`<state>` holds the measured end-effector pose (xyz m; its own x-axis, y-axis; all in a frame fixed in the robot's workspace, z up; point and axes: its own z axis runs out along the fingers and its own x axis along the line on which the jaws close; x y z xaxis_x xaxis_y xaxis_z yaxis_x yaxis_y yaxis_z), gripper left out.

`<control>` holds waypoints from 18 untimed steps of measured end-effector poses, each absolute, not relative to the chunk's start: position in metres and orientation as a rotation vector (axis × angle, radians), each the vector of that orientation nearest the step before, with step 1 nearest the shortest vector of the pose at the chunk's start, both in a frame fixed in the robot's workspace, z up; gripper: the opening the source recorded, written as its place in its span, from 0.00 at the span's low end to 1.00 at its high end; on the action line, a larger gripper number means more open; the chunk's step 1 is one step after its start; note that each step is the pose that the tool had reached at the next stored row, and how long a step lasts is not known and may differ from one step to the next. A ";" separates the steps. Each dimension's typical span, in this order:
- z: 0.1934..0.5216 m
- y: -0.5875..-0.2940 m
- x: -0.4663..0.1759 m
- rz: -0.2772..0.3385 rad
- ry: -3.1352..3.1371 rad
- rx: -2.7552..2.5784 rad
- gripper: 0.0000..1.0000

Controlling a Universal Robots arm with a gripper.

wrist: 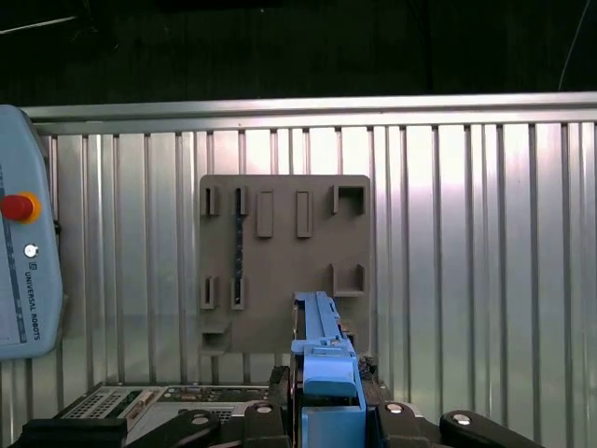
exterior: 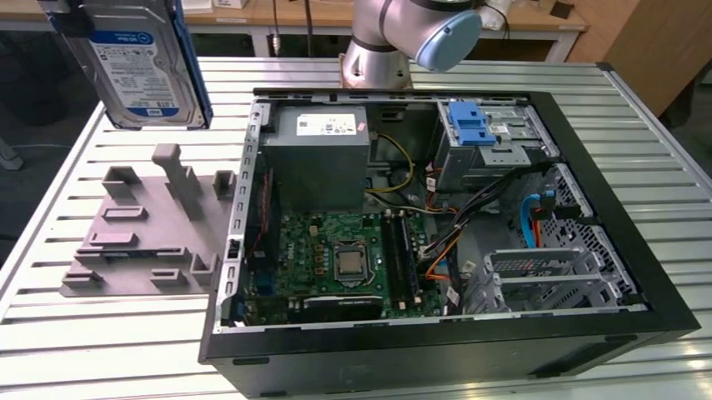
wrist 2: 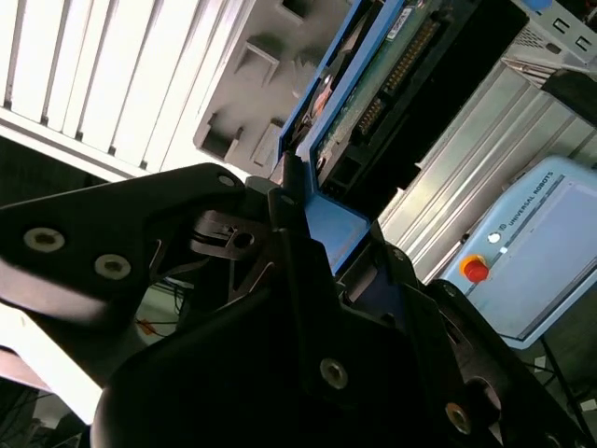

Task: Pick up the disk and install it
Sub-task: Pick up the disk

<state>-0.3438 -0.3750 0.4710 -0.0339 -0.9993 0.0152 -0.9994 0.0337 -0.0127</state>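
Observation:
The disk (exterior: 139, 62), a silver hard drive with a blue-and-white label and a blue frame, hangs upright in the air at the exterior view's upper left. It is above the table and the grey fixture plate (exterior: 145, 225). My gripper (wrist: 326, 415) is shut on it, its dark fingers clamped on both sides of the blue frame. In both wrist views the disk (wrist: 320, 327) shows edge-on, with its circuit-board side and connector (wrist 2: 392, 65) visible only in the second, and the gripper (wrist 2: 303, 219) grips its blue edge. The grey fixture plate (wrist: 284, 261) lies below the disk.
An open computer case (exterior: 623, 167) lies on the slatted metal table (exterior: 89, 333), with a motherboard, a grey power supply box (exterior: 320, 158) and a drive bay with a blue latch (exterior: 473, 125). The arm's base (exterior: 376, 58) stands behind the case. A teach pendant (wrist: 23, 261) lies beside the fixture.

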 end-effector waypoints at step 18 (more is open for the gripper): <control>0.471 -0.383 -0.309 0.023 -2.254 2.178 0.36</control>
